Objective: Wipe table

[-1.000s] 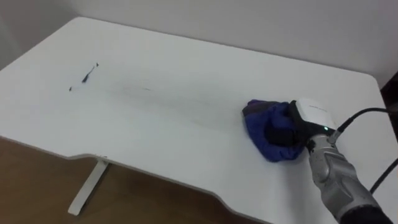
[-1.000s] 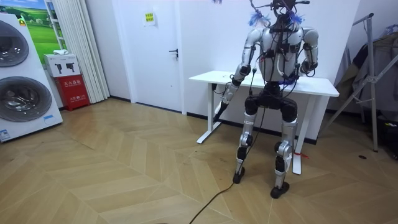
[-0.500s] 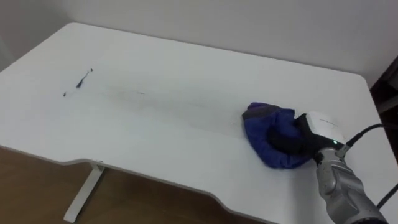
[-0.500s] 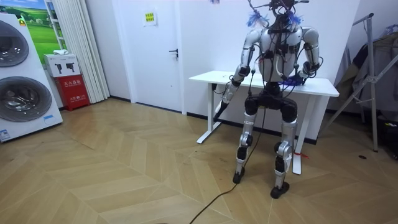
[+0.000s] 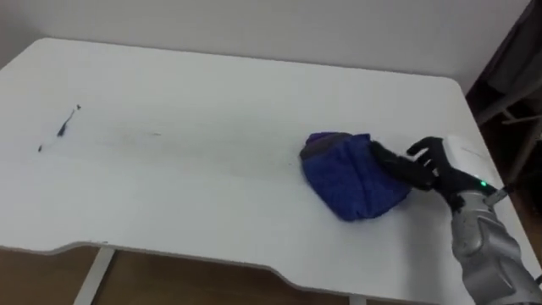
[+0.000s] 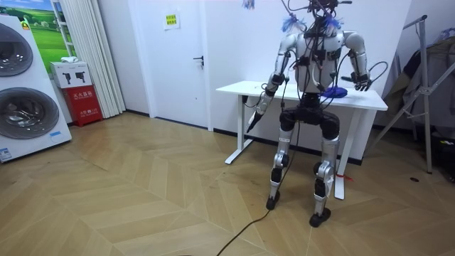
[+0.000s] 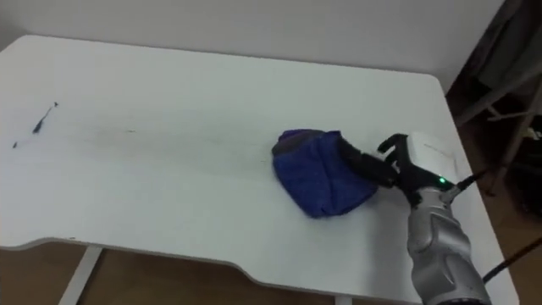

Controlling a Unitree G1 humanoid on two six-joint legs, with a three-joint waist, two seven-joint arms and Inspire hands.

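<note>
Right hand (image 5: 442, 168) low over white surface (image 5: 169, 178), fingers (image 5: 392, 164) half open & curled, not gripping, thumb touching crumpled blue cloth (image 5: 347, 182) at its rt side.

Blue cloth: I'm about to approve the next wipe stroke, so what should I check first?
1. Right hand on blue cloth: only the thumb touches its right edge, no grip; ok for pushing.
2. Cloth spread flat on the table: bunched, not ok.
3. Dark marks at the table's left wiped: not ok.
4. Path from cloth to marks free: ok.
5. Left hand clear of the tabletop: hangs beside the table, ok.
6. Downward pressure: cannot tell.
</note>
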